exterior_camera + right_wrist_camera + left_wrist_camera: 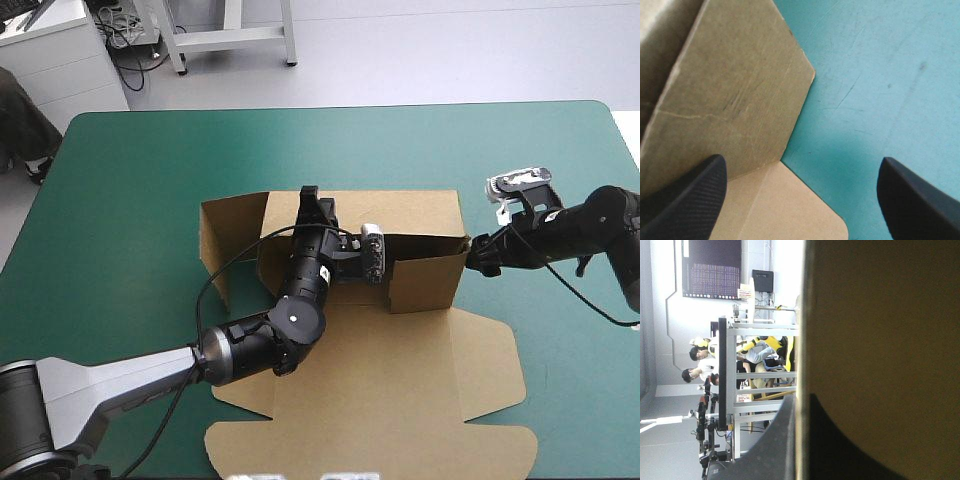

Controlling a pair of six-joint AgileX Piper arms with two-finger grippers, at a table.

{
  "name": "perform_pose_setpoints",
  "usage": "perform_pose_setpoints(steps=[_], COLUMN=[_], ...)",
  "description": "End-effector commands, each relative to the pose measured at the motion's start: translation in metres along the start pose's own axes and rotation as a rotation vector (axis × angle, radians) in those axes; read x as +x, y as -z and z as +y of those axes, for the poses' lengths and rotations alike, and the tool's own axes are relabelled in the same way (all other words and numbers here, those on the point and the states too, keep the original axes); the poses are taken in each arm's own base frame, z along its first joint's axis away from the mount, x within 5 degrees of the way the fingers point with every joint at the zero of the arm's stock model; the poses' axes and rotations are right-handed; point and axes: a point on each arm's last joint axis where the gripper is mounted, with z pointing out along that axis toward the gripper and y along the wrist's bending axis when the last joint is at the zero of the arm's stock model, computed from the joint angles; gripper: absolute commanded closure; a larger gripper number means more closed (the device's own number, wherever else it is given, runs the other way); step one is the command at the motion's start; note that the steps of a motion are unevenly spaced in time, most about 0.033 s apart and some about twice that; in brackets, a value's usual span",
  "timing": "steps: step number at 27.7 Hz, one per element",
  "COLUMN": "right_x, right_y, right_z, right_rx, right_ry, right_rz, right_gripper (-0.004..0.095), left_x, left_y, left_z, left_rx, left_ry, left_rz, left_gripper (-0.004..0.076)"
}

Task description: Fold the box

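Note:
The brown box (420, 215) stands mid-table with its walls raised and its lid (400, 380) flat toward the near edge. My left gripper (313, 205) reaches from inside up over the far wall. In the left wrist view that wall's board (880, 315) runs edge-on between the black fingers (855, 450), so the gripper is shut on it. My right gripper (480, 255) hovers just outside the box's right end wall (730, 90). It is open (800, 162), with a corner of the flat board (785, 205) and the teal-green cover between its fingers (690, 200).
A left side flap (225, 240) of the box stands splayed outward. The teal-green cover (520, 150) stretches beyond the far wall to the table's far and right edges. The lid's rounded tabs (495, 370) lie flat near the table's near edge.

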Motion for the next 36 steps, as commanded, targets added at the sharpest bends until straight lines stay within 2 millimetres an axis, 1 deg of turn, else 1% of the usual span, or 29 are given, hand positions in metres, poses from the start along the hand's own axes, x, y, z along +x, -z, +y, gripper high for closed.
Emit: perform_pose_setpoints(steps=[1, 12, 17, 21, 26, 31, 36], right_x=[-0.002, 0.003, 0.001, -0.005, -0.012, -0.022, -0.025], right_y=[0.014, 0.014, 0.014, 0.014, 0.009, 0.007, 0.006], right_z=[0.005, 0.014, 0.018, 0.025, 0.035, 0.044, 0.043], right_rx=[-0.016, -0.102, -0.142, -0.199, -0.17, -0.136, -0.1], right_ry=[0.01, 0.04, 0.052, 0.091, 0.147, 0.167, 0.196], right_rz=[-0.048, 0.012, -0.012, -0.071, -0.11, -0.193, -0.219], right_gripper=[0.0161, 0.0161, 0.0161, 0.0161, 0.0161, 0.0164, 0.0234], left_x=[0.001, 0.001, 0.001, 0.001, 0.002, 0.002, 0.002], left_y=[0.011, 0.011, 0.011, 0.011, 0.011, 0.011, 0.01], left_z=[0.027, 0.027, 0.027, 0.027, 0.027, 0.025, 0.023], left_rx=[-0.092, -0.09, -0.09, -0.091, -0.086, -0.066, -0.042], left_ry=[0.021, 0.011, 0.011, 0.011, 0.016, 0.035, 0.024], left_rz=[-0.013, -0.016, -0.016, -0.014, -0.012, -0.005, -0.005], left_gripper=[0.0749, 0.0749, 0.0749, 0.0749, 0.0749, 0.0749, 0.0749])
